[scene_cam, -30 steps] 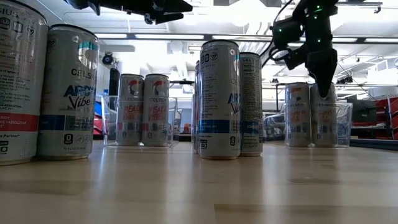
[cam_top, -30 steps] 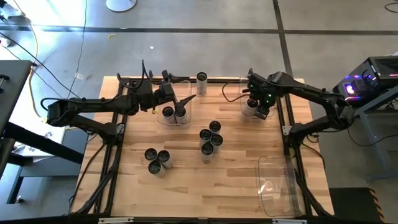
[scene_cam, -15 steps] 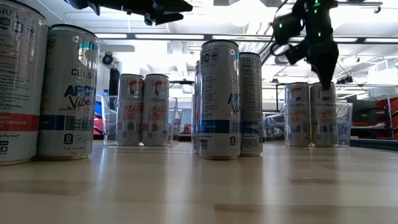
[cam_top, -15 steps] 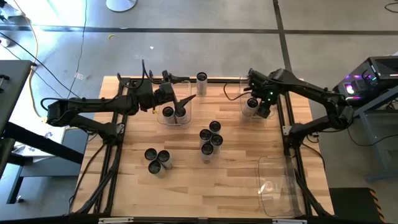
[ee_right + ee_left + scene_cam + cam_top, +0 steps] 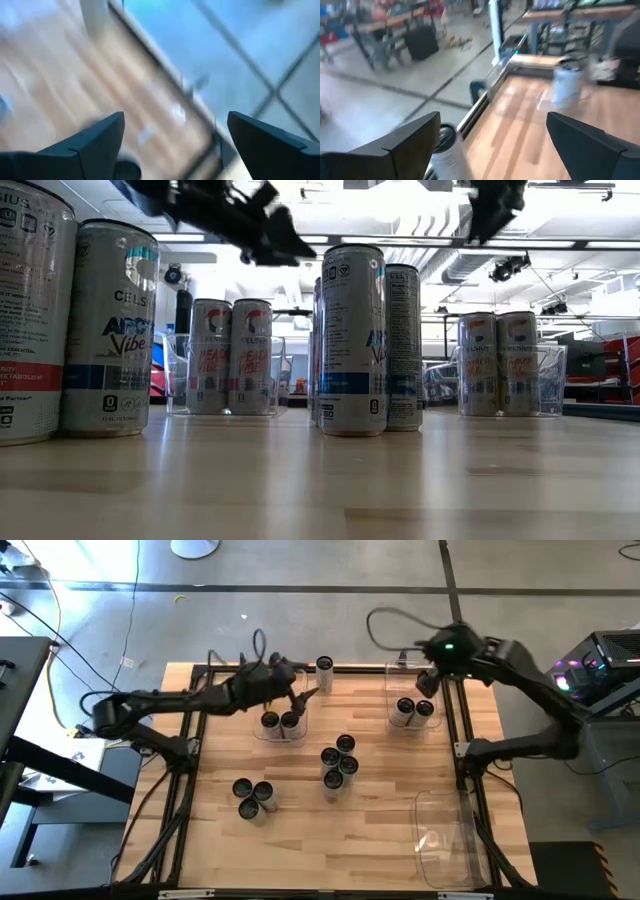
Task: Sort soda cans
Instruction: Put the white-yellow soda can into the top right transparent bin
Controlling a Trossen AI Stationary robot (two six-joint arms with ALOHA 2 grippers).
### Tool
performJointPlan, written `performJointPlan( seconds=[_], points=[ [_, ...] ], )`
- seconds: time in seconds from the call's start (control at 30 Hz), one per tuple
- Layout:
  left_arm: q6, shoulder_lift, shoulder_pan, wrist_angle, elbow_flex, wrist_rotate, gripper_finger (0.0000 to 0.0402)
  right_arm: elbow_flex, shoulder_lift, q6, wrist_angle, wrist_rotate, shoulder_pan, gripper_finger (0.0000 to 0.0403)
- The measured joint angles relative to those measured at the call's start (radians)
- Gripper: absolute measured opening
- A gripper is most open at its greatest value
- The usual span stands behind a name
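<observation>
The soda cans stand upright on the wooden table: two (image 5: 280, 721) in a clear bin (image 5: 178, 370) at the far left, two (image 5: 413, 709) in a clear bin (image 5: 553, 380) at the far right, one alone (image 5: 324, 665) at the far edge, several (image 5: 339, 762) in the middle and three (image 5: 253, 795) near the left. My left gripper (image 5: 303, 690) hovers open above the left bin, pointing toward the lone can (image 5: 447, 150), which shows just beyond one finger. My right gripper (image 5: 425, 683) hangs open, high above the right bin's far side, holding nothing.
An empty clear bin (image 5: 445, 835) lies at the near right corner. Bare wood stretches along the near edge and between the can groups. Black frame rails (image 5: 465, 755) run down both sides of the table, and cables loop behind its far edge.
My right gripper has let go of a can in the right bin and risen steeply, tipping up; the can stays upright in the bin. My left gripper has swung toward the table's far edge and the lone can, sinking a little, still open.
</observation>
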Motion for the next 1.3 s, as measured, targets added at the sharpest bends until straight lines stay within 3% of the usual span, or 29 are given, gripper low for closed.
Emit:
performJointPlan(
  seconds=[0.3,0.5,0.73,1.03,1.3],
  points=[
    [0.039,0.354,0.161,-0.324,0.387,0.070,0.0361,-0.175,-0.156,0.054,0.236,-0.049,0.099,0.0348],
    [0.041,0.487,0.185,-0.523,0.573,0.071,0.0361,-0.352,-0.208,0.061,0.364,-0.053,0.189,0.0348],
    [0.066,0.513,0.185,-0.539,0.590,0.034,0.0361,-0.458,-0.222,0.067,0.428,-0.053,0.274,0.0348],
    [0.038,0.538,0.185,-0.558,0.589,0.062,0.0356,-0.468,-0.225,0.088,0.500,-0.053,0.358,0.0348],
    [0.022,0.537,0.190,-0.551,0.589,0.140,0.0284,-0.467,-0.228,0.090,0.524,-0.052,0.409,0.0348]
  ],
)
